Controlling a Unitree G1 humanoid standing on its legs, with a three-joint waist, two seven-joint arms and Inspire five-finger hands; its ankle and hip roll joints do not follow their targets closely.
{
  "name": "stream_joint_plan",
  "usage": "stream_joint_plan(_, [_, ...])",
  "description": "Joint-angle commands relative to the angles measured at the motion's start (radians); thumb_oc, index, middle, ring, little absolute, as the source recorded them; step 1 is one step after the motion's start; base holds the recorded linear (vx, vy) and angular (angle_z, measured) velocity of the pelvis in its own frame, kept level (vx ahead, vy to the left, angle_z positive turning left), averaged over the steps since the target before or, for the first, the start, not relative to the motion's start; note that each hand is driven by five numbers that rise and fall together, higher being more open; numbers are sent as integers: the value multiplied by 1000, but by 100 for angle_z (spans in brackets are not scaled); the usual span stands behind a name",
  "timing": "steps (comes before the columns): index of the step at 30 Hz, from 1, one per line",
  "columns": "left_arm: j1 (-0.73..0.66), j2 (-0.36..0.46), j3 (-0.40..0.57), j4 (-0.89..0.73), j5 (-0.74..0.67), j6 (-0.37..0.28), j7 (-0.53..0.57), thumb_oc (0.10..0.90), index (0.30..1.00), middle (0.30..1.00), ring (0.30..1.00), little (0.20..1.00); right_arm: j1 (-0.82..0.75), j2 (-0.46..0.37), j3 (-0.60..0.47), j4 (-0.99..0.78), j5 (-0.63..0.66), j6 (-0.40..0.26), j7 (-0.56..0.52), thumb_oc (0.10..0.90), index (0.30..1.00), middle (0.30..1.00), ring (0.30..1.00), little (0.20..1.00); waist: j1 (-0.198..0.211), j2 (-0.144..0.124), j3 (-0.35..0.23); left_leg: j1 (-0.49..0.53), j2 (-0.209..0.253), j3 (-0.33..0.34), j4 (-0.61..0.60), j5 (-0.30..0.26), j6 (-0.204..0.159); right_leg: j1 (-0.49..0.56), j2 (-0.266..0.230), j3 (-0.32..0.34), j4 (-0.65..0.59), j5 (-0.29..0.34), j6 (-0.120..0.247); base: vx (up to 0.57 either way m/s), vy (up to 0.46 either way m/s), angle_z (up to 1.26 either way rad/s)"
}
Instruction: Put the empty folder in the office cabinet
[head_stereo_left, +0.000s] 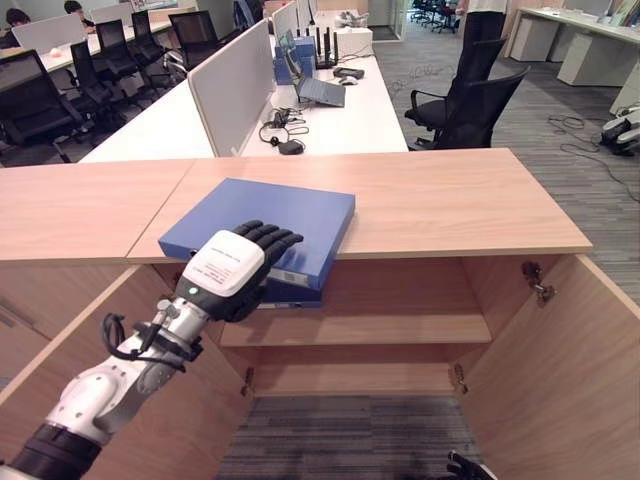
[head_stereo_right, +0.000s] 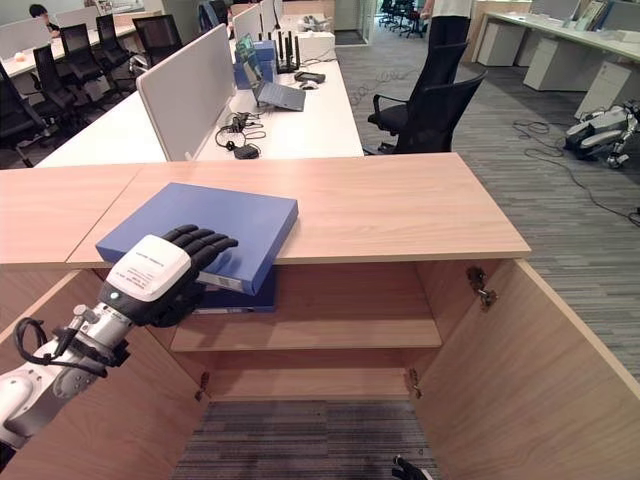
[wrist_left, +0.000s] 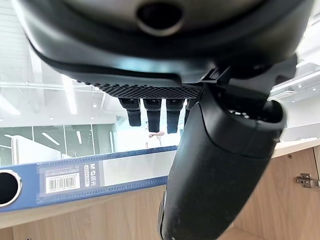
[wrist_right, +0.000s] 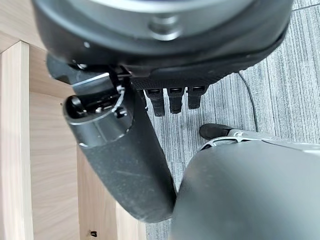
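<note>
Blue folder (head_stereo_left: 262, 222) lies flat on top of the wooden office cabinet (head_stereo_left: 450, 205), its near edge hanging out past the cabinet's front lip, spine with a label and ring hole facing me. My left hand (head_stereo_left: 235, 268) is on that overhanging corner, fingers (head_stereo_left: 268, 238) laid over the top cover and thumb underneath the edge, but it is open, not pinching the folder. In the left wrist view the spine (wrist_left: 75, 177) runs just past the fingers (wrist_left: 152, 112). Cabinet doors stand open on both sides, right door (head_stereo_left: 570, 360) swung wide, and a shelf (head_stereo_left: 370, 328) shows inside below the folder. My right hand (wrist_right: 172, 102) hangs low over the grey carpet (wrist_right: 280, 85), fingers short and relaxed, holding nothing. Behind the cabinet: a white desk (head_stereo_left: 340, 115) with a laptop (head_stereo_left: 315, 88), and a black office chair (head_stereo_left: 470, 105).
</note>
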Motion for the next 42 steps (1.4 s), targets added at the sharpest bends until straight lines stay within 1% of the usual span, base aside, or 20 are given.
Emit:
stream_joint_plan(1, [-217,65,16,-4,-19,13,48,800,900,900,900,900,-70,-31,-20,9,27,-25,3,800,900,900,900,900,6,25,27,68,0,-8,-2,-136,-5,111,-1,-36,8,-159,86,0,0,0])
stream_joint_plan(4, [-230,74,12,-1,-17,14,50,800,900,900,900,900,-72,-29,-18,6,28,-24,5,800,900,900,900,900,7,23,25,68,1,-8,-2,-136,-5,110,0,-36,8,-158,86,0,0,0])
stream_joint_plan(10, [-247,63,4,7,-22,20,52,800,900,900,900,900,-74,-30,-15,1,25,-22,5,800,900,900,900,900,7,17,21,70,1,-8,-2,-137,-4,109,0,-31,8,-157,86,0,0,0])
stream_joint_plan(19, [-262,21,-28,58,-22,33,50,800,900,900,900,900,-70,-29,-13,-6,21,-19,5,800,900,900,900,900,0,9,20,71,2,1,-2,-139,-2,107,1,-26,8,-155,87,0,0,0])
stream_joint_plan(31, [-345,-15,-105,156,1,67,46,800,900,900,900,900,-63,-46,-24,-23,24,-16,1,800,900,900,900,900,-23,-13,22,64,5,15,-2,-139,-2,91,5,-11,8,-148,90,5,11,-4])
stream_joint_plan(38, [-361,-50,-116,189,6,79,51,800,900,900,900,900,-57,-47,-28,-24,23,-17,-2,800,900,900,900,900,-27,-25,19,63,7,24,-2,-141,-2,87,7,-5,8,-147,90,0,0,0])
stream_joint_plan(42, [-344,-76,-100,187,-3,83,54,800,900,900,900,900,-54,-42,-29,-19,22,-14,-1,800,900,900,900,900,-28,-33,16,64,9,26,-2,-142,-1,87,8,-3,8,-147,89,0,0,0])
